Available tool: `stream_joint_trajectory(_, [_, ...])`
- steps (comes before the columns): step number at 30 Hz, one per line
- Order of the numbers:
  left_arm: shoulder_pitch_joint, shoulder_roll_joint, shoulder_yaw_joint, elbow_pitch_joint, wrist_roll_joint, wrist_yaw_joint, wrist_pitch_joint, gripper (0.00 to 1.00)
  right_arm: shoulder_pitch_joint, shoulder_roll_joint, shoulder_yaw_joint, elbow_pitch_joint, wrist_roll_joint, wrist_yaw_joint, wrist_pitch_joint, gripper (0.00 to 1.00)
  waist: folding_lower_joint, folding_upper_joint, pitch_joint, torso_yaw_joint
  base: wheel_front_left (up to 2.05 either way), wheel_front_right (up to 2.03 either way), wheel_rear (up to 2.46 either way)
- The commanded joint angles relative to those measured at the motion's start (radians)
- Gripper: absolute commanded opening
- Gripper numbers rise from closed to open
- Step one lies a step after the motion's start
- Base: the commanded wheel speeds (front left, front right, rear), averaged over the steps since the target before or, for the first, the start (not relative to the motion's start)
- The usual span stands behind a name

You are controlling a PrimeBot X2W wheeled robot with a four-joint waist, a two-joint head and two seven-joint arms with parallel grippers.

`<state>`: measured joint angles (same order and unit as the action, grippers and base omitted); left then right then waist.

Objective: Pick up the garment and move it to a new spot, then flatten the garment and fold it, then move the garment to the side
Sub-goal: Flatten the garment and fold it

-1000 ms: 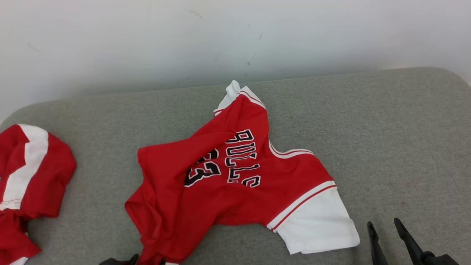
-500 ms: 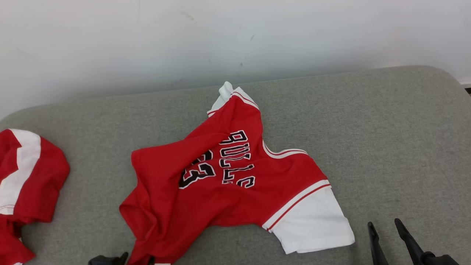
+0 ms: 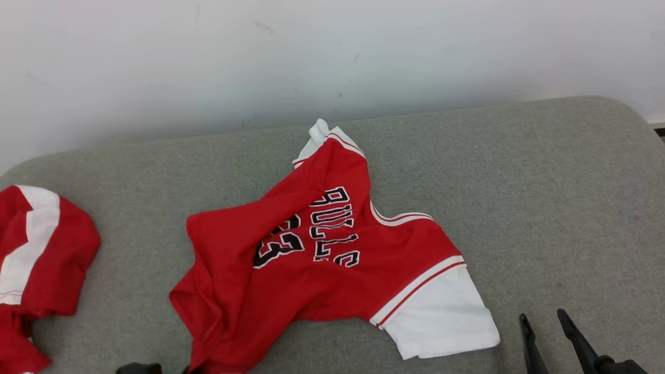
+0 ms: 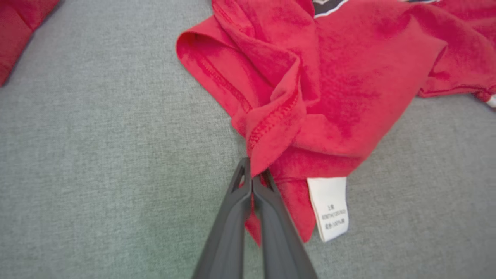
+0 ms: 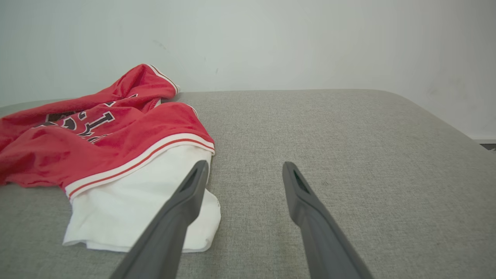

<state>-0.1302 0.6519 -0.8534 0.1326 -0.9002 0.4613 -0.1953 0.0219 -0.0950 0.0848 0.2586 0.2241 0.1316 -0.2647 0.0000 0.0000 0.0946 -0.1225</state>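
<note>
One garment [image 4: 333,85] newly, seemingly, in jaws

Left gripper [image 4: 252,176]: two long matte jaws, dark grey, smooth, tapering to narrow tips.
Left jaw tips: a slot-like recess near each end.
Right gripper [image 5: 245,167]: matching dark grey pair, slim and tapered, slotted near the tips.
Base of right jaws: rounded black joint [image 3: 603,360].

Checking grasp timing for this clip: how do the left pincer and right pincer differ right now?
The left pincer is shut on the hem of the red jersey; the right pincer stands open, holding nothing. The left is at the jersey's red bottom edge; the right is by its white sleeve. Both have long dark fingers.
</note>
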Motion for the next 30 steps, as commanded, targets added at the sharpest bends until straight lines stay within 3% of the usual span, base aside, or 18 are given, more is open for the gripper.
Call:
stream_joint_trajectory(1, [0.011,0.001,0.013,-0.005,-0.014,-0.005,-0.008,0.00,0.004,-0.006,-0.002,0.001,-0.007,-0.002,0.001,1.00,0.0000,0.0000,-0.001,0.000,0.00,0.00,0.00])
stream_joint_trajectory(6, [0.024,0.035,0.090,-0.131,-0.103,-0.035,-0.006,0.00,0.018,-0.008,-0.011,-0.002,-0.008,-0.002,0.001,1.00,0.0000,0.0000,-0.008,0.006,0.00,0.00,0.00])
stream_joint_trajectory(17, [0.075,0.234,0.198,-0.447,-0.244,-0.062,0.108,0.00,0.018,0.001,-0.010,-0.006,-0.010,-0.002,0.001,1.00,0.0000,0.0000,-0.016,0.022,0.00,0.00,0.00])
stream_joint_trajectory(25, [0.186,0.241,0.236,-0.532,-0.416,-0.156,0.111,0.00,0.027,0.005,-0.011,-0.001,-0.007,-0.002,0.001,1.00,0.0000,0.0000,-0.024,0.016,0.00,0.00,0.00])
stream_joint_trajectory(30, [0.262,0.276,0.202,-0.502,-0.452,-0.210,0.143,0.00,0.037,-0.001,-0.020,-0.005,-0.005,-0.002,0.001,1.00,0.0000,0.0000,-0.031,0.018,0.00,0.00,0.00])
